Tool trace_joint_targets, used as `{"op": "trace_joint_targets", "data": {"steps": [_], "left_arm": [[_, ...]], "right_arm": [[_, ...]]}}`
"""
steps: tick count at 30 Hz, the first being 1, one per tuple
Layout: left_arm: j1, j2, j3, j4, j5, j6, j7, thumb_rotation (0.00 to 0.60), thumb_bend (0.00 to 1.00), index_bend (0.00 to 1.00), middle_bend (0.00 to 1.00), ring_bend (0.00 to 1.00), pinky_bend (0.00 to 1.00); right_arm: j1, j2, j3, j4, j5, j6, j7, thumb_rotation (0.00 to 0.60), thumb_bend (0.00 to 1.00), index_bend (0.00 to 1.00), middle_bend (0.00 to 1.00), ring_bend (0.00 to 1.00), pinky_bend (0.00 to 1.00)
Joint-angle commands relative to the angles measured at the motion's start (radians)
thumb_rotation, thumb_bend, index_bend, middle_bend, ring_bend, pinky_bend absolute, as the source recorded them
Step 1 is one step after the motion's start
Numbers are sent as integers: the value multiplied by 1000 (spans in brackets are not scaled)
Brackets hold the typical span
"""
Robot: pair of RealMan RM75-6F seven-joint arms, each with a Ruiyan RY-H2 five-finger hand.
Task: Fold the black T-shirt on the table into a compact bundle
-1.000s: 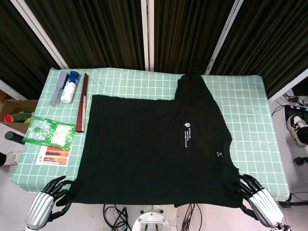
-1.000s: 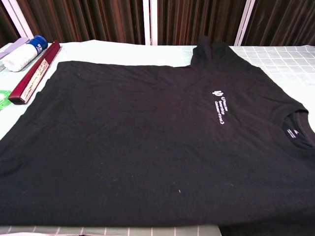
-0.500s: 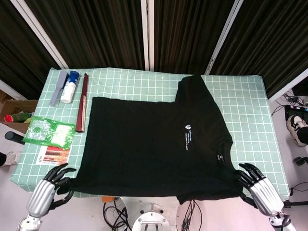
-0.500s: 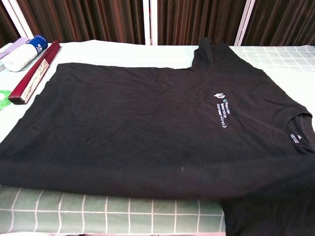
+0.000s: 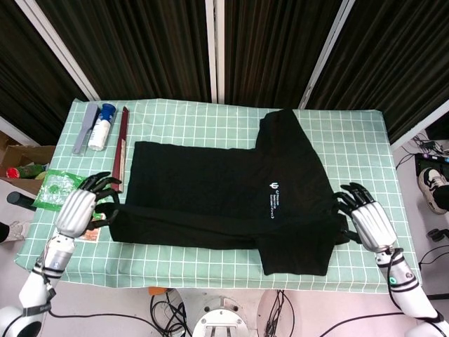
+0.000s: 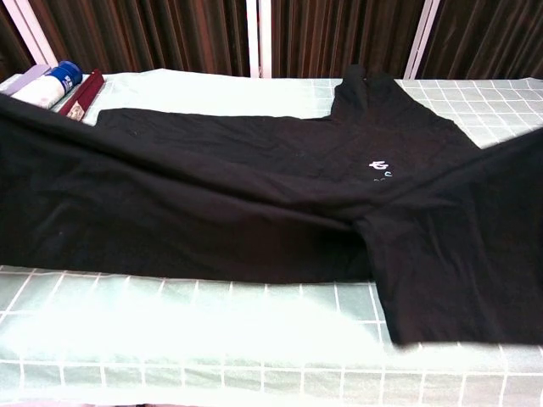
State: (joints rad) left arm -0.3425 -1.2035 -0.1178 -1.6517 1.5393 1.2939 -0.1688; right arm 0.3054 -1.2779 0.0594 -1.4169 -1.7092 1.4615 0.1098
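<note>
You hold the black T-shirt (image 5: 224, 196), spread on the table (image 5: 351, 140), with its near edge lifted. Left hand (image 5: 77, 210) and right hand (image 5: 366, 221) pinch opposite corners, fingers curled on cloth. Carry both level and lay the edge flush with the far edge.
</note>
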Motion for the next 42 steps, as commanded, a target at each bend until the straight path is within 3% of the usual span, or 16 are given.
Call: {"op": "trace_joint_targets", "data": {"steps": [1, 9, 21, 42], "left_arm": [[-96, 8, -66, 36, -119, -146, -7, 600, 511, 643, 270, 147, 184], [-194, -23, -118, 157, -255, -311, -51, 600, 518, 641, 263, 139, 179], [-297, -102, -132, 360, -380, -472, -7, 600, 524, 642, 261, 135, 176], [-412, -228, -135, 611, -500, -600, 105, 600, 522, 636, 260, 135, 173]], "right_arm": [[50, -18, 44, 2, 63, -74, -8, 600, 581, 768, 362, 169, 184], [116, -71, 98, 83, 169, -184, -16, 600, 582, 767, 359, 169, 163], [188, -142, 134, 210, 244, -270, -31, 600, 582, 764, 353, 169, 124], [278, -268, 162, 391, 331, -367, -37, 600, 583, 763, 351, 169, 113]]}}
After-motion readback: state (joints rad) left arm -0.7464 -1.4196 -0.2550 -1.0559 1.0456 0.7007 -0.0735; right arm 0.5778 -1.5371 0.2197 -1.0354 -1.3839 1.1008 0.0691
